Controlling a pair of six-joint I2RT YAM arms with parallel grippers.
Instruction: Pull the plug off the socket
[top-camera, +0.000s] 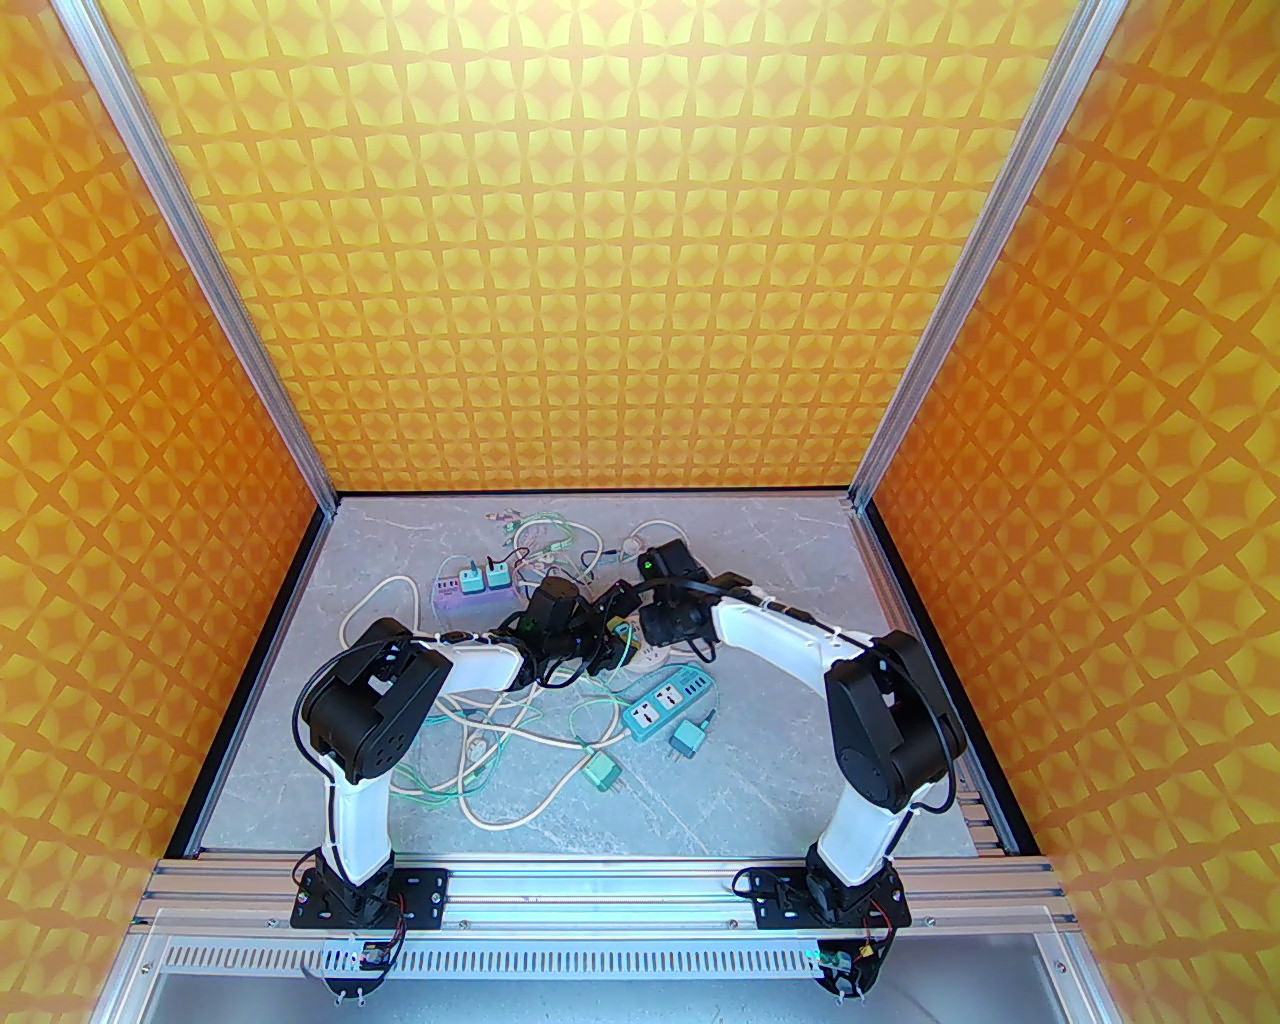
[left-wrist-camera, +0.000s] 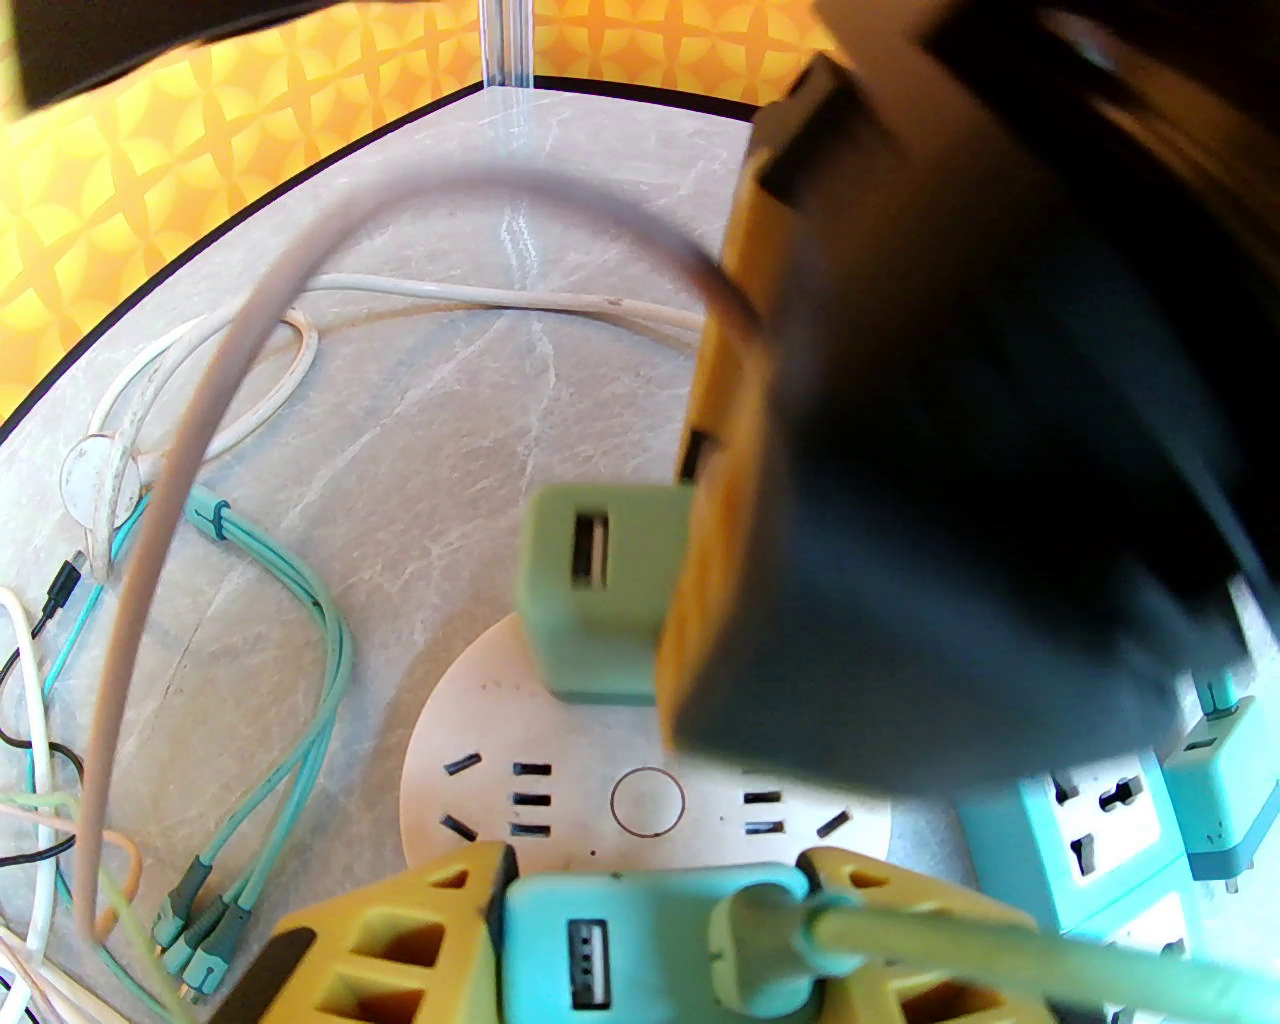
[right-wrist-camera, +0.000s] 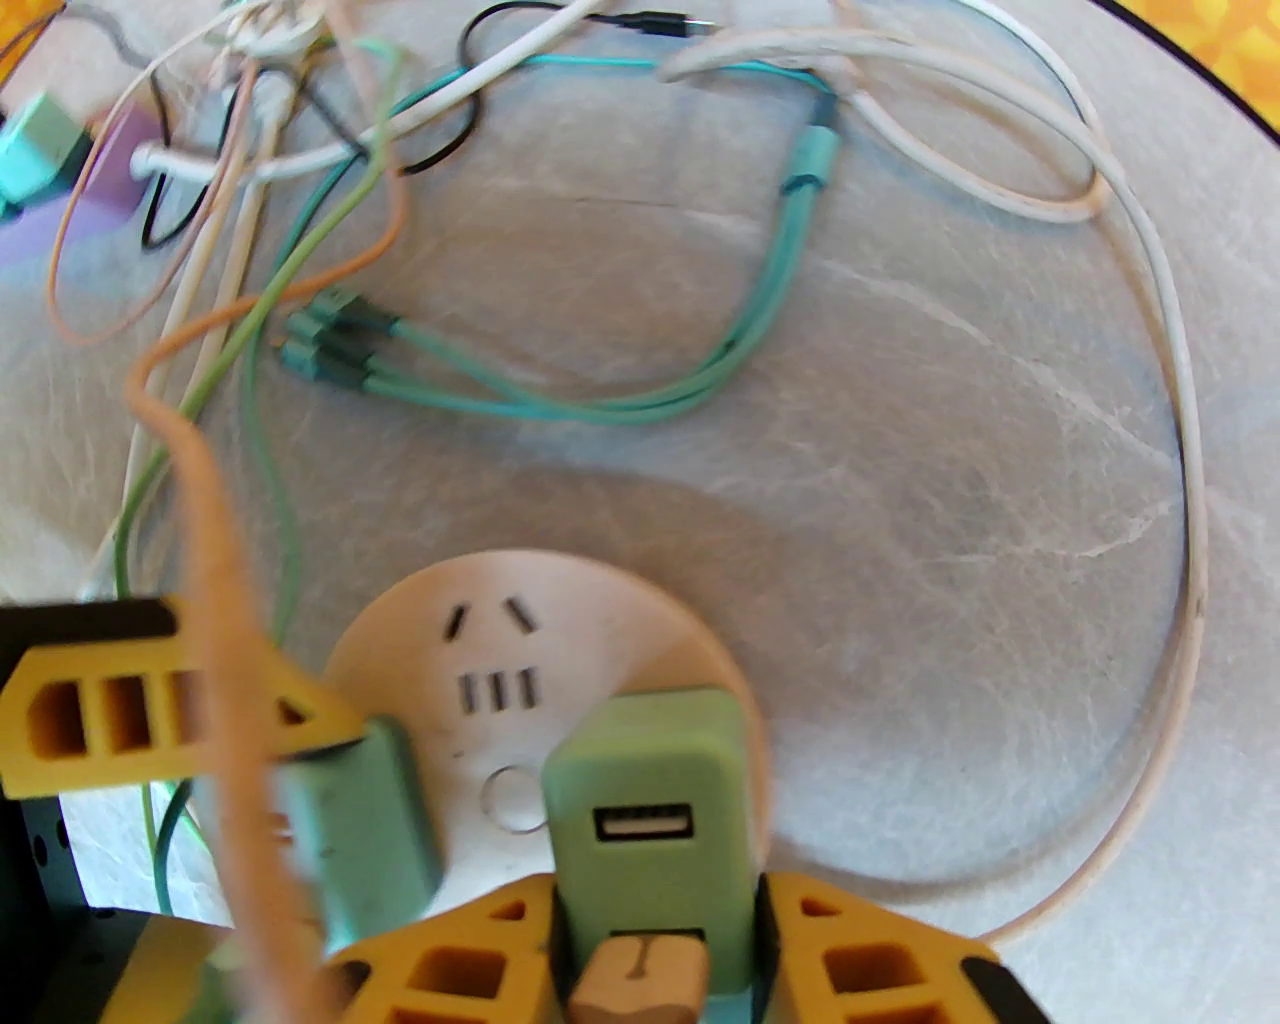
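The grey marble worktop carries a tangle of cables, a blue power strip and a purple strip. Both arms bend inward and meet over the middle.

There lies the round white socket, flat, slots facing up. The top view hides most of it under the wrists; the wrist cameras show it plainly.

The right end effector is clamped on the green plug, one yellow finger on each side. This plug stands upright at the disc's edge, long axis rising from the socket face, USB port pointing up. The left wrist view shows its base meeting the disc; its prongs are hidden.

The left end effector is closed on a second plug, which is over the opposite edge of the disc, port up as well. Whether it is seated I cannot tell. The left wrist view shows a green cable plugged into it; in the right wrist view it is blurred behind a peach cable.

A tan connector sits between the right fingers, against the green plug.
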